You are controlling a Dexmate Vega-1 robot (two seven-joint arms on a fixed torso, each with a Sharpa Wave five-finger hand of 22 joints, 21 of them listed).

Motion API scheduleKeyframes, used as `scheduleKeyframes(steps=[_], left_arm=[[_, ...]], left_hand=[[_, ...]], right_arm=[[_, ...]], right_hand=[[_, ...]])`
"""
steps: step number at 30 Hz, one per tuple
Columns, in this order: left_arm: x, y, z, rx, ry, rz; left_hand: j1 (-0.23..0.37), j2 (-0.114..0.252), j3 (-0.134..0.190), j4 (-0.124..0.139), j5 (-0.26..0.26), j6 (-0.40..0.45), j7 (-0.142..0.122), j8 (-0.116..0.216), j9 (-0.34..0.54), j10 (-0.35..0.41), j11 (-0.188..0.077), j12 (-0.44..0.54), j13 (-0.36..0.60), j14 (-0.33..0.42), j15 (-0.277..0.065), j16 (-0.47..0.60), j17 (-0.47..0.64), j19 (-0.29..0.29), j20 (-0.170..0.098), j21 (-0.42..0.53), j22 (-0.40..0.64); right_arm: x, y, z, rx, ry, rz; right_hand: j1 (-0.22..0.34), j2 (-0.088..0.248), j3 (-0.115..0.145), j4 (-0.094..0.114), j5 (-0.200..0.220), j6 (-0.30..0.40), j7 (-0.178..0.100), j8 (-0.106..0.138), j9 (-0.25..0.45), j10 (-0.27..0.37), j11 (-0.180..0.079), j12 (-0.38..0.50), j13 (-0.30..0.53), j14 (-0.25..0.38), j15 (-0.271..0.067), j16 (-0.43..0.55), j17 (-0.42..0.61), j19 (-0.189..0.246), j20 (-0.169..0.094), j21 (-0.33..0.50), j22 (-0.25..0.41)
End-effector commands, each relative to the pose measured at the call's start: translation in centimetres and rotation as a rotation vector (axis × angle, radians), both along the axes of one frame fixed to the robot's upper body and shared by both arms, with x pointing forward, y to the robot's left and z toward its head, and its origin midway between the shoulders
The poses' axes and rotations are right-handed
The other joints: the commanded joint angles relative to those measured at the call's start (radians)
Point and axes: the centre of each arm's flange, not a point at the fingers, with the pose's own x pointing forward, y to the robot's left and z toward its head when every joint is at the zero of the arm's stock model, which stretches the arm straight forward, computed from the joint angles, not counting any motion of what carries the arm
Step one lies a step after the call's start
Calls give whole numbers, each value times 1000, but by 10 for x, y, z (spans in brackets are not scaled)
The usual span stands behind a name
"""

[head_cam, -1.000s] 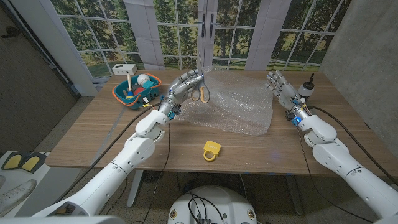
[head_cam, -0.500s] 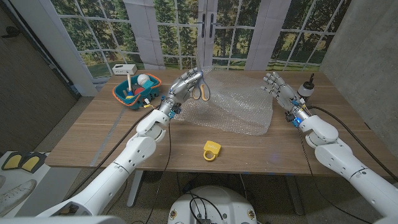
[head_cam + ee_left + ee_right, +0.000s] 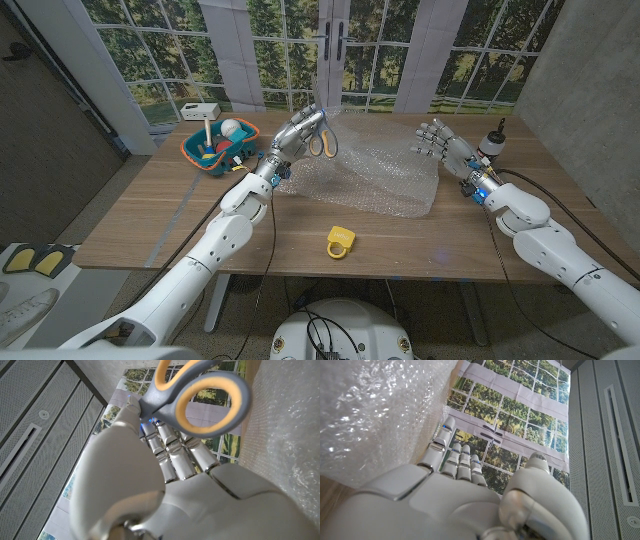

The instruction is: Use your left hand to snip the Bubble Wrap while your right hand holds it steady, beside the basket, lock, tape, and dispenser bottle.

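left hand (image 3: 297, 136): raised above the table at the left far corner of the bubble wrap (image 3: 375, 175), holding a pair of scissors (image 3: 322, 146) with grey and orange handles. in the left wrist view the handle loops (image 3: 200, 397) stand past the fingertips (image 3: 170, 442). the blades cannot be made out, so whether they are apart or together cannot be told.

right hand (image 3: 437, 139): raised at the right far corner of the sheet, fingers spread, holding nothing. in the right wrist view the fingers (image 3: 457, 457) stand just beside the sheet edge (image 3: 380, 415); no contact is visible. the hold-steady step appears not yet made.

bubble wrap: lies spread on the wooden table (image 3: 150, 225) between the two hands, with its far left part lifted toward the scissors.

surroundings: a teal basket with an orange rim (image 3: 217, 146) with small items stands at the left, just beyond the left arm. a yellow lock (image 3: 341, 241) lies on the table nearer the robot, apart from the sheet. a dispenser bottle (image 3: 492, 140) stands right behind the right hand.

fault conditions, judged:
- cutting before the right hand presses the sheet: the light film is likely to slide or fold into the blades instead of parting.
- right hand lowered carelessly: its back or wrist may knock the bottle over.
- scissors held loosely: the handles may twist in the fingers and the cut fail.
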Motion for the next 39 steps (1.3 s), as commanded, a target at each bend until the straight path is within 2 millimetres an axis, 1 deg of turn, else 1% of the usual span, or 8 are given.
scheduleKeyframes(steps=[1, 8, 11, 12, 15, 27, 34, 39], left_arm=[[1, -5, 3, -7, -22, -31], [7, -11, 2, -23, -1, -85], [9, -14, 1, -26, -2, -112], [9, -14, 1, -23, -5, -116], [10, -17, 1, -35, -2, -137], [15, -26, 4, -16, 11, -185], [16, -28, 9, -40, 13, -213], [17, -36, 11, -53, 19, -250]], left_hand=[[79, 71, 2, 4, 7, 2, -6, 5, 3, 4, -5, -2, 4, -2, -42, 8, 3, -7, -32, 9, 1], [83, 68, 2, 2, 7, 12, 3, 9, 1, 10, -3, -7, 4, -2, -42, 8, 2, -6, -31, 18, 0], [83, 68, 1, 2, 7, 13, 0, 9, 0, 9, -4, -9, 6, -1, -42, 9, 2, -7, -31, 20, -1], [83, 68, 1, 2, 7, 12, -1, 8, 0, 9, -5, -9, 7, -1, -42, 8, 2, -7, -31, 21, -1], [84, 68, 1, 2, 7, 10, -1, 8, -1, 10, -7, -11, 8, -2, -42, 8, 1, -9, -32, 23, -1], [83, 69, 0, 4, 8, 9, -5, 7, -3, 9, -8, -15, 15, -2, -42, 9, 3, -15, -32, 30, -3], [82, 70, 0, 5, 8, 9, -5, 7, -4, 7, -7, -18, 20, -3, -41, 9, 3, -17, -33, 34, -3], [78, 69, -2, 8, 10, 9, -8, 7, -5, 5, -11, -25, 18, -9, -41, 7, 3, -24, -33, 36, -5]], right_arm=[[-4, 3, 6, -4, 20, 129], [-7, 6, 7, -33, 34, 195], [-7, 8, 7, -27, 55, 239], [-8, 9, 7, -29, 61, 251], [-10, 11, 9, -58, 70, 268], [-11, 21, 4, -37, 99, 333], [-13, 22, 2, -19, 110, 349], [-12, 26, 0, -34, 111, 360]], right_hand=[[-27, -16, -18, 11, 14, 70, 5, 20, 6, 84, 3, 23, 3, 67, -10, 19, 7, 44, 8, -1, 1], [-34, 6, -19, 18, 23, 177, -6, 44, 11, 203, 2, 53, 16, 188, -47, 51, 15, 114, 5, -6, 5], [-44, 9, -24, 23, 25, 238, -11, 57, 12, 270, -2, 72, 24, 272, -52, 77, 22, 184, -25, 8, 8], [-44, 10, -26, 23, 26, 260, -11, 61, 12, 305, -29, 82, 28, 305, -57, 88, 24, 199, -29, 9, 10], [-46, 16, -26, 25, 27, 287, -8, 65, 12, 351, -42, 97, 36, 359, -81, 106, 29, 228, -44, 14, 12], [-29, 39, -14, 20, 26, 300, -14, 57, 11, 419, -58, 125, 67, 476, -124, 154, 48, 256, -77, 18, 18], [-29, 42, -13, 20, 25, 303, -16, 53, 11, 426, -59, 131, 77, 481, -121, 156, 53, 257, -85, 17, 19], [-35, 54, -8, 25, 23, 313, -18, 33, 10, 558, -90, 216, 122, 565, -159, 210, 105, 256, -96, 15, 24]])
